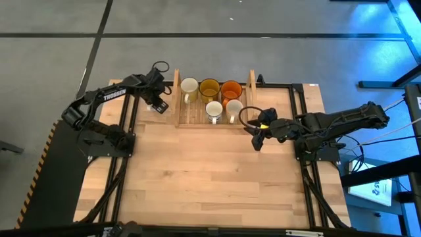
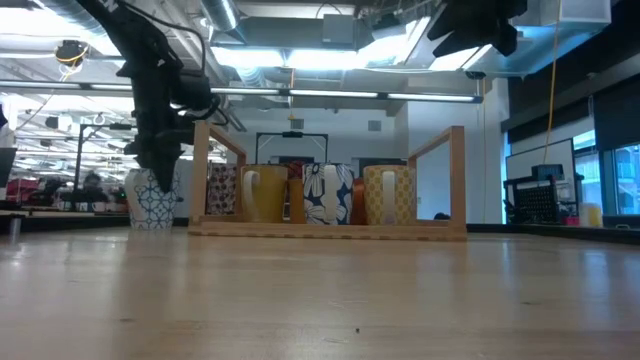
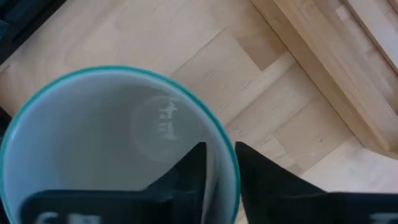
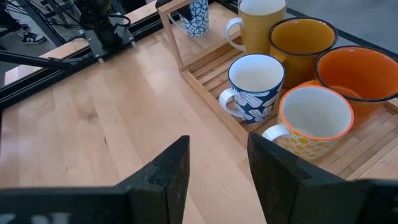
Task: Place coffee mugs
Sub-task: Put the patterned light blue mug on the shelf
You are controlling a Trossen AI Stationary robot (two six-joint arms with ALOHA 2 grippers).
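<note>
My left gripper (image 1: pixel 158 100) stands just left of the slatted wooden rack (image 1: pixel 214 122), shut on a white mug with a blue pattern (image 2: pixel 152 203) and a teal rim. Five mugs stand in the rack: cream (image 1: pixel 189 85), amber-yellow (image 1: pixel 209 87) and orange (image 1: pixel 231 89) in the far row, a blue-flowered white one (image 4: pixel 255 81) and a yellow-dotted white one (image 4: pixel 314 118) in the near row. My right gripper (image 4: pixel 217 149) hangs open above the bare table, right of the rack's near right corner, touching nothing. My left gripper holds the blue-patterned mug by its teal rim (image 3: pixel 227 163). One finger (image 3: pixel 186 177) is inside the mug and the other (image 3: pixel 267 183) is outside the wall. The fingers come from above, pointing down. The mug stays upright, its base at table level in the low view.
The rack's upright end posts (image 2: pixel 457 175) rise above the mugs. Black frame rails (image 1: pixel 128 125) run along both table sides under the arms. Bare wooden table (image 1: pixel 210 178) stretches from the rack to the near edge.
</note>
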